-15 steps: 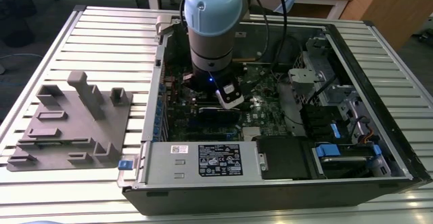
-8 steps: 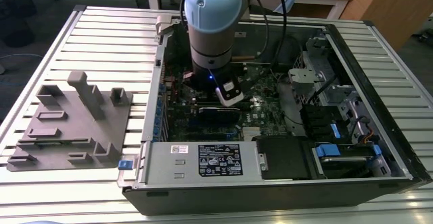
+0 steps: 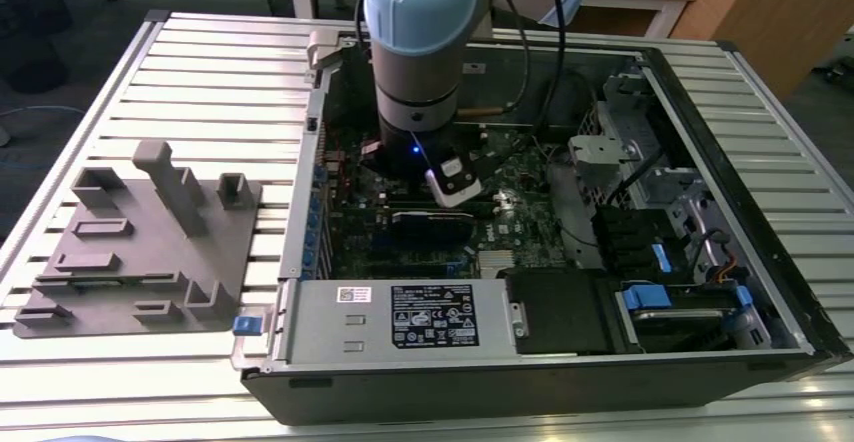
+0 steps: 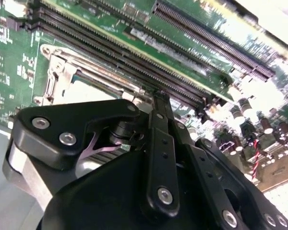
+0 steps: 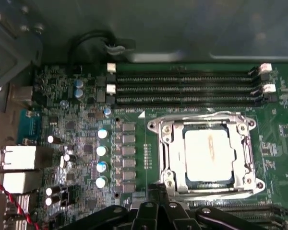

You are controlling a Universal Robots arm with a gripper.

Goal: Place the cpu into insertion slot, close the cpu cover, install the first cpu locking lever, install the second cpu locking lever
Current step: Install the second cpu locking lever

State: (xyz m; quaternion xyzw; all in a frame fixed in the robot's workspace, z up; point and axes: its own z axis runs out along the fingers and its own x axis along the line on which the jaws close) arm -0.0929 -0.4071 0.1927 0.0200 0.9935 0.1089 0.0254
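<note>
Black gripper (image 5: 158, 211) linkage hangs just beside the socket's edge; its fingers are together.
Seated in the insertion slot (image 5: 169, 143), the cpu (image 5: 207, 152) shows its pale metal top through the cpu cover (image 5: 241, 154), which lies down over it (a light, stiff, fragile chip, best held by its edges); green motherboard (image 5: 134, 158) inside an open computer case (image 3: 747, 142) on a slatted table (image 3: 200, 82).

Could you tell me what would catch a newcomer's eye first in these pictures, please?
Probably the arm reaching down into the open computer case in the exterior view, with a grey fixture block on the slatted table at that view's left. In the first wrist view, the cpu shines pale inside the cpu cover, which lies down over it on the green board, with the gripper right at the socket's edge.
</note>
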